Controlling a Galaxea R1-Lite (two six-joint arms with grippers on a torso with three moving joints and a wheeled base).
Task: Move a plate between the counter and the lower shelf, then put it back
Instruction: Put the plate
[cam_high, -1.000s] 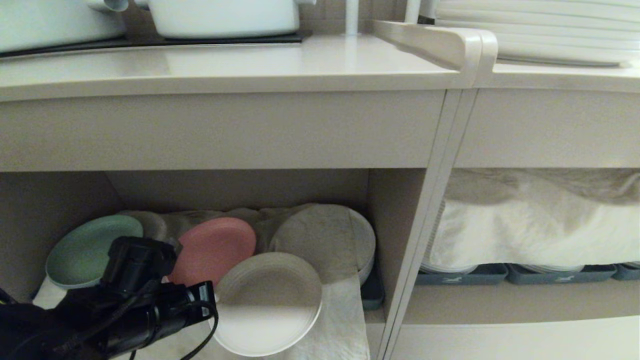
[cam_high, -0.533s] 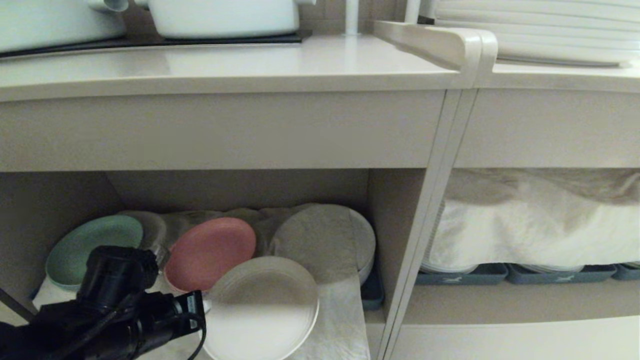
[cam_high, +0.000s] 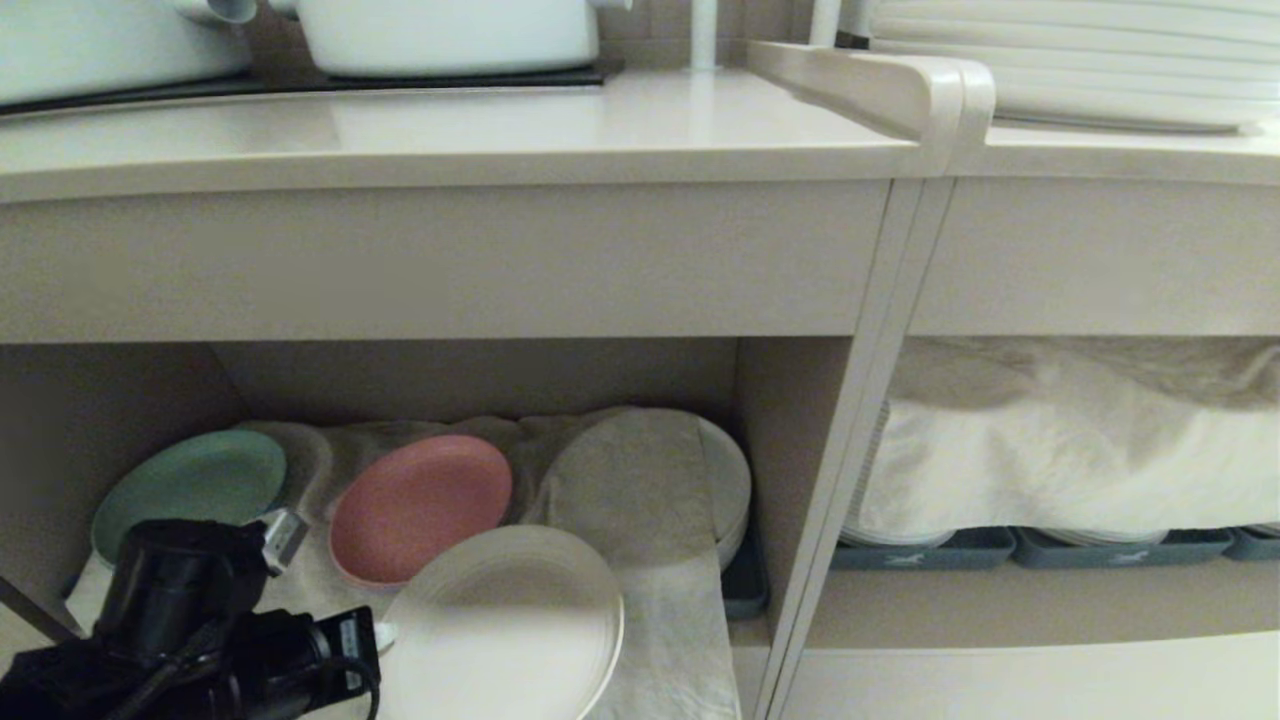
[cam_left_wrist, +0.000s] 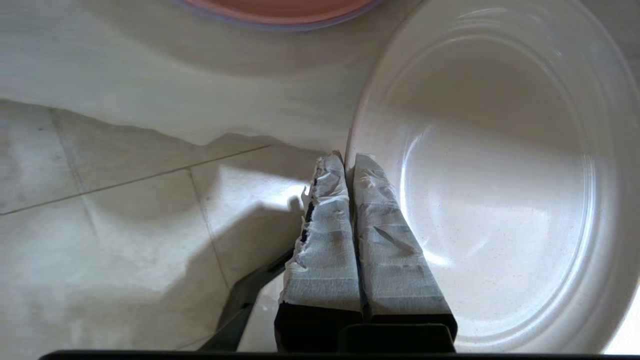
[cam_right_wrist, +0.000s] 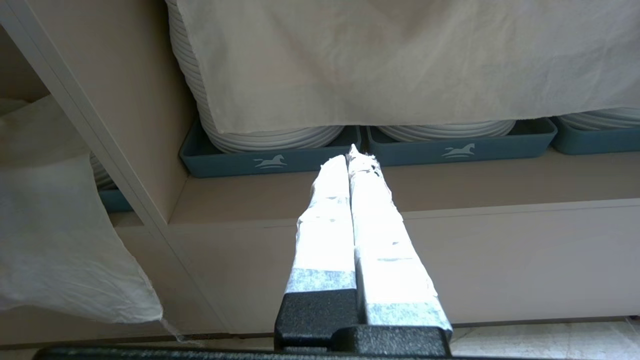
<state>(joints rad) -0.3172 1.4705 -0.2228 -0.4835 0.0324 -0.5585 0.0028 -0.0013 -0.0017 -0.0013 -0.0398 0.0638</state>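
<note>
Plate (cam_high: 505, 625) in question sits at the front edge of the lower shelf (cam_high: 480, 375), partly past the lip, and your left gripper (cam_left_wrist: 348, 160) is pinched onto its rim, taped fingers (cam_left_wrist: 320, 235) pressed together with the rim between them. You can see in the left wrist view that the plate hangs over tiled floor (cam_left_wrist: 100, 240) on the gripper's side. Behind it on the shelf's whitish cloth (cam_high: 670, 640) lie a pink plate (cam_high: 420, 505) and, toward the left wall, a green plate (cam_high: 195, 480); a cloth-covered stack (cam_high: 640, 480) stands at the right wall. Your counter (cam_high: 450, 135) above carries white pots (cam_high: 450, 35) at its back edge. Your right gripper (cam_right_wrist: 352, 152) is closed on nothing, pointing at blue-grey trays (cam_right_wrist: 270, 160) in the neighbouring recess.
</note>
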